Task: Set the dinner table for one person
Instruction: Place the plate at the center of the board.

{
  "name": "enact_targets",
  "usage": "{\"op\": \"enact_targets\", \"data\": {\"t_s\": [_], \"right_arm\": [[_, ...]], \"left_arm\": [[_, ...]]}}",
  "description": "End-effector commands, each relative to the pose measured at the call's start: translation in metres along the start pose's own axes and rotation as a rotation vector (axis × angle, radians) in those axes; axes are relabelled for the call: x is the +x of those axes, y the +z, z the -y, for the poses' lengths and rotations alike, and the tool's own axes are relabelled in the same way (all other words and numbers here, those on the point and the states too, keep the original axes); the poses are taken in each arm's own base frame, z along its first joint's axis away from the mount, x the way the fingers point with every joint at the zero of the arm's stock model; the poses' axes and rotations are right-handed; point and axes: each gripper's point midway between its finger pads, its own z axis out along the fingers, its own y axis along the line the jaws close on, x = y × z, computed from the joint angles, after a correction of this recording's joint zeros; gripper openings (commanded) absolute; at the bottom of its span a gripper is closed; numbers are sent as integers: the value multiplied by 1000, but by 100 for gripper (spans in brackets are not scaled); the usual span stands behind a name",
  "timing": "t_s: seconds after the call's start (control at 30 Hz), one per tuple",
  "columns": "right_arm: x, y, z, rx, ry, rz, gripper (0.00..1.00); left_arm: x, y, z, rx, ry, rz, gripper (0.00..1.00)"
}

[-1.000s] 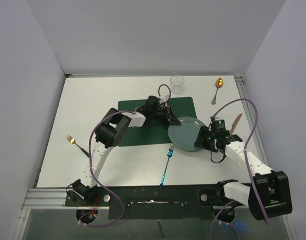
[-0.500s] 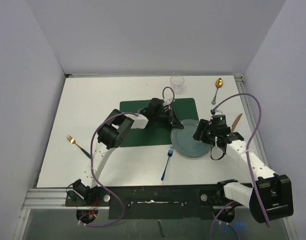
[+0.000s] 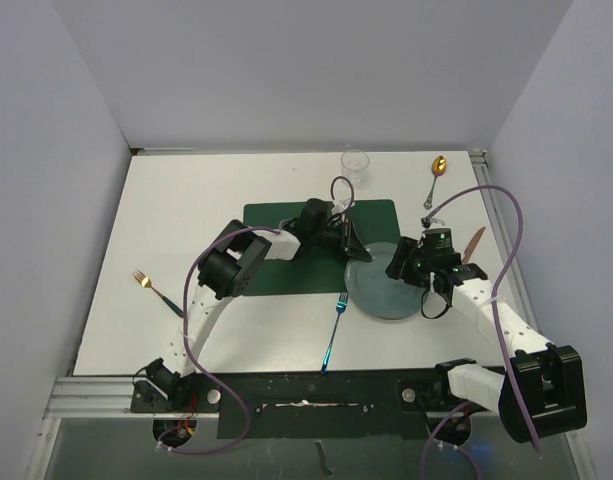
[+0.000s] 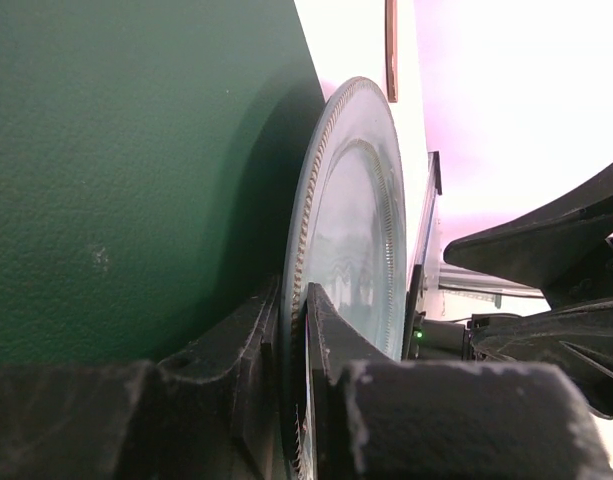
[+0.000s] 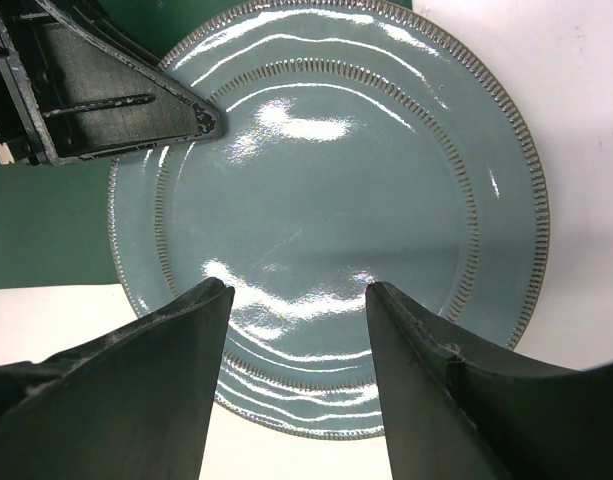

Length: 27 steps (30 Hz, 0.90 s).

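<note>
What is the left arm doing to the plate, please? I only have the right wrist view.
Observer: The left jaws are shut on the plate, with its rim pinched between the two fingers, as the left wrist view shows.
Operator: Thank you. Is any cutlery lying close to the plate?
Observer: From above, a blue fork lies on the dinner table beside the plate's near left edge, prongs pointing away from the arms' bases.
Operator: And is a glass out?
Observer: Yes, a clear cup stands on the table just past the far edge of the green placemat.
</note>
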Motion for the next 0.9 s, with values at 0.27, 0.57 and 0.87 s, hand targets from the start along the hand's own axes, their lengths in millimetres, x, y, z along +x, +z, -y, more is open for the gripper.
{"op": "enact_targets", "data": {"t_s": [0.27,0.57,0.87], "right_arm": [[-32,-14,-13,-31,-4,110,57],[-34,-20,-8,-9,-1,125,56],[-32,-21,-3,6,1,128,55]], "left_arm": [[-10,15,12,47,6,-15,0],[0,33,36,92,25,-40,0],[-7,32,75,142,73,-19,0]]}}
